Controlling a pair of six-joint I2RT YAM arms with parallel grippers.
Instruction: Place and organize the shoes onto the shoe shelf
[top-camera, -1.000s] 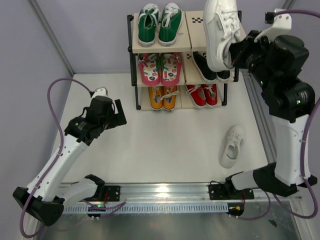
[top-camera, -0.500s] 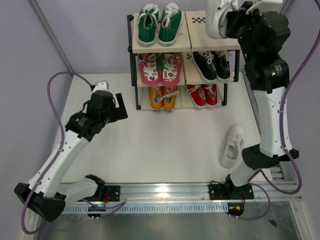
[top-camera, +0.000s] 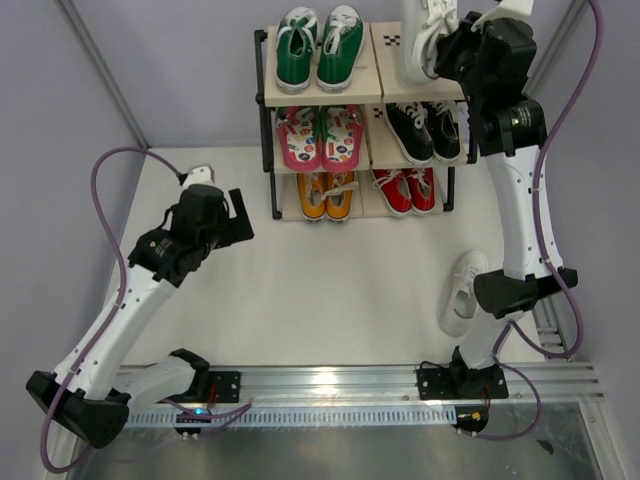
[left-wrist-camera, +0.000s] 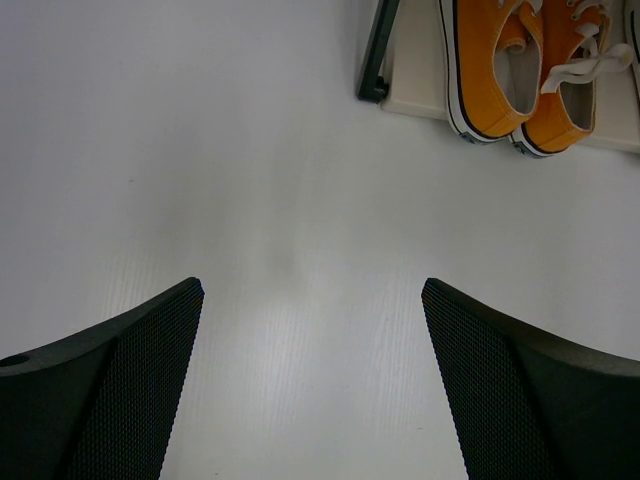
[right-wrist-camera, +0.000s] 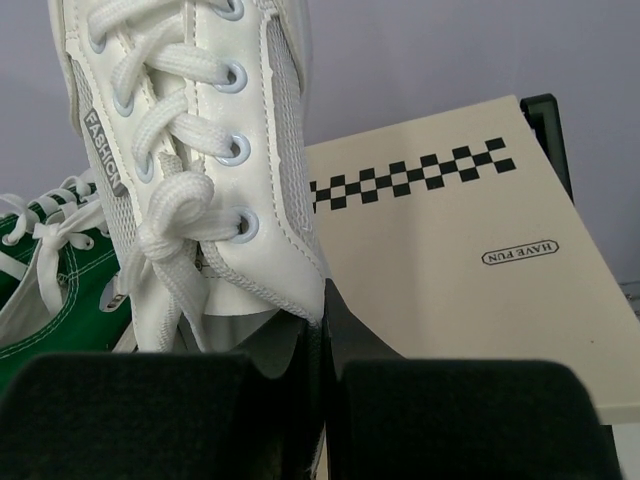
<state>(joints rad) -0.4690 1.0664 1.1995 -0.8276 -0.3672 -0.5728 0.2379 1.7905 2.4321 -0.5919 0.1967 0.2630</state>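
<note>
My right gripper (top-camera: 447, 52) is shut on the side wall of a white sneaker (top-camera: 424, 35) and holds it over the right half of the top board of the shoe shelf (top-camera: 388, 90). In the right wrist view the sneaker (right-wrist-camera: 190, 170) hangs above the beige board with its checker strip (right-wrist-camera: 470, 290). The other white sneaker (top-camera: 464, 292) lies on the table at the right. Pink flip-flops (top-camera: 320, 138) sit on the middle tier, orange sneakers (top-camera: 327, 195) on the bottom tier, also in the left wrist view (left-wrist-camera: 520, 75). My left gripper (top-camera: 240, 220) is open and empty over the table.
Green sneakers (top-camera: 318, 47) occupy the top tier's left half. Black sneakers (top-camera: 425, 130) and red sneakers (top-camera: 405, 190) fill the right halves of the middle and bottom tiers. The shelf's black frame leg (left-wrist-camera: 375, 55) stands close ahead of my left gripper.
My right arm has carried the white sneaker forward and a little left, from beside the shelf's right edge to over the top board. The left arm has barely moved.
</note>
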